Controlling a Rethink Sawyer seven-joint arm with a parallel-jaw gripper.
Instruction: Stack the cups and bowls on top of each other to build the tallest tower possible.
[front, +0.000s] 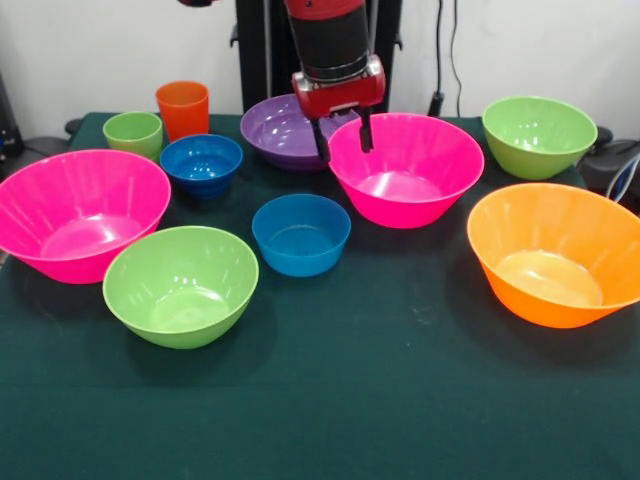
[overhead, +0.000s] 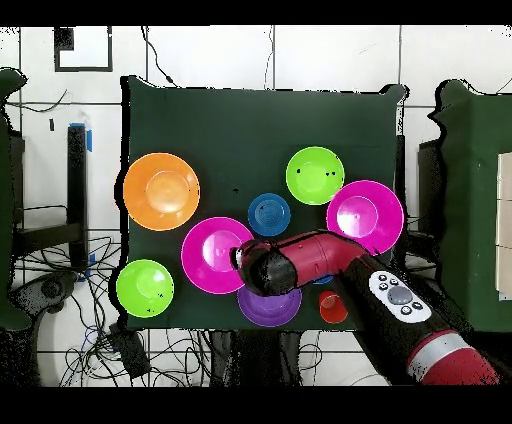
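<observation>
Arm (overhead: 330, 262) over purple bowl (overhead: 268, 307), orange cup visible

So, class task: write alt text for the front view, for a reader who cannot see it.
A red robot gripper, open, hangs over the left rim of a pink bowl on a green table. Seven other bowls and two cups, orange and green, stand apart, none stacked.

Orange bowl (front: 556, 255) cut off rightward

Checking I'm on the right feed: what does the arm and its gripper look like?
The arm is glossy red with black ribbed sections and a grey button panel on its upper side. A red wrist block carries the gripper, which has two thin dark fingers.
</observation>
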